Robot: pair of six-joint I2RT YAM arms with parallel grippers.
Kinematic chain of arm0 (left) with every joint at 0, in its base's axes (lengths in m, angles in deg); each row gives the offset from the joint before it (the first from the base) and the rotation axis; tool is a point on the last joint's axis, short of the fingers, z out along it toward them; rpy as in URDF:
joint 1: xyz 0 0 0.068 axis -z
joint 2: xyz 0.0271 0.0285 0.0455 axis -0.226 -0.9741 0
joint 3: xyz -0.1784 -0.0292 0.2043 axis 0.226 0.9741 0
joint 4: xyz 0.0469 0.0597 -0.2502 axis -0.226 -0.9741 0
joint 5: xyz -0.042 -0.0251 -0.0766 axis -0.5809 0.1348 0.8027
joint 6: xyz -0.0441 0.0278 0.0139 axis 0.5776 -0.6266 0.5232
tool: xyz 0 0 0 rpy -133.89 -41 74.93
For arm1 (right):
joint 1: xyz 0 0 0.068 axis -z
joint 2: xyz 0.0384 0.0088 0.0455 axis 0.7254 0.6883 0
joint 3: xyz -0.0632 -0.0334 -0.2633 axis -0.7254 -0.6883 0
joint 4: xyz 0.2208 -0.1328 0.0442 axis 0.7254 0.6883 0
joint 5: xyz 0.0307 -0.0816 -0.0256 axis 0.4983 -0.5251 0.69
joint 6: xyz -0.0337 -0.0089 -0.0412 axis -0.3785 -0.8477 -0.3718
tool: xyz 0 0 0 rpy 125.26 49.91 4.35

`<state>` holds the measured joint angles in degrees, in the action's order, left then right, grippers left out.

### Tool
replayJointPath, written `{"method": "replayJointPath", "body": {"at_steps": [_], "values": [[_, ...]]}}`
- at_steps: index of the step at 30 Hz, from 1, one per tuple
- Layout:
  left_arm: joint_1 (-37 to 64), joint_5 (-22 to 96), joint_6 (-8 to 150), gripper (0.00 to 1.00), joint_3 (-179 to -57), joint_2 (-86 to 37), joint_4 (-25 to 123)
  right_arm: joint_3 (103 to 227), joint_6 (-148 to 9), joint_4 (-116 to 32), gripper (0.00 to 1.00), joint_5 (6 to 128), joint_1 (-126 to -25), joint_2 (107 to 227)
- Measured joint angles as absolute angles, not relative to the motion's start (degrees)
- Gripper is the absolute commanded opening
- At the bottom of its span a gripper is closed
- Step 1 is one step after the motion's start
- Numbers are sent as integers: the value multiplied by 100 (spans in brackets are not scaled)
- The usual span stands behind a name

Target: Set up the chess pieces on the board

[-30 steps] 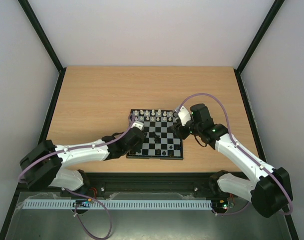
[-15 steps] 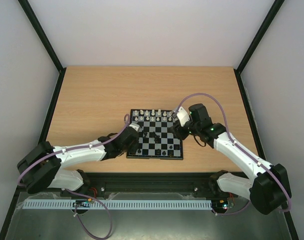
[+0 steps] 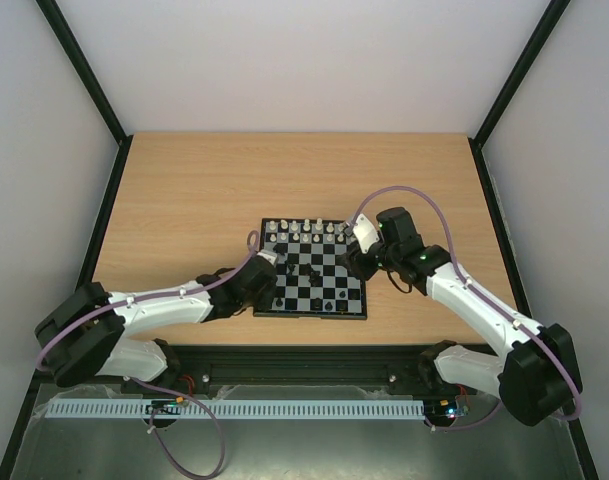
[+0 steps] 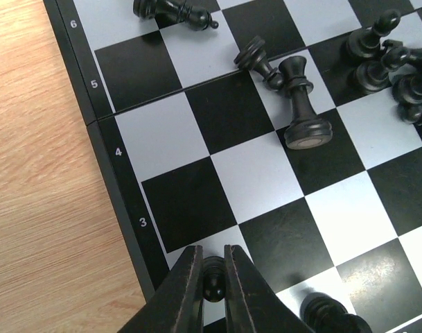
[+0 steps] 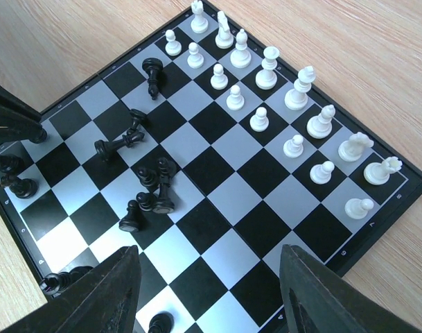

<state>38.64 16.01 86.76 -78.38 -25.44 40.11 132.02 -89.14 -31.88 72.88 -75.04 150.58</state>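
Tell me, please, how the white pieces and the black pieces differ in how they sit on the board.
The white pieces stand upright in two tidy rows along one edge of the board; the black pieces are scattered. No white piece is toppled, whereas several black ones lie on their sides mid-board. Both sets are on the board's squares.

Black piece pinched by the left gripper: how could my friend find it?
Look at the small black-and-grey checkered chessboard on the light wooden table. At its left edge, near the printed 3, the left gripper is shut. The tiny round-topped black piece is the only one squeezed between its dark fingers; other black pieces lie or stand free.
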Motion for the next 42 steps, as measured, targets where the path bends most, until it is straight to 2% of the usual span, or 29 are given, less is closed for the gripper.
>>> {"method": "replayJointPath", "body": {"at_steps": [9,22,30,35,42], "values": [[3864,1607,8692,14,-7790,-2621,4024,13202,-8918,-3186,56,7305,-7504,15106],[3864,1526,8694,39,-7941,-2457,3659,13202,-8936,-3184,56,7364,-7504,15133],[3864,1631,8407,45,-8446,-2166,3545,13202,-8955,-3145,56,7362,-7504,15148],[3864,1795,8233,47,-8826,-2739,3545,13202,-8955,-3142,56,7360,-7504,15148],[3864,1940,8112,45,-9296,-3659,3545,13202,-8960,-3140,56,7356,-7504,15148]]}}
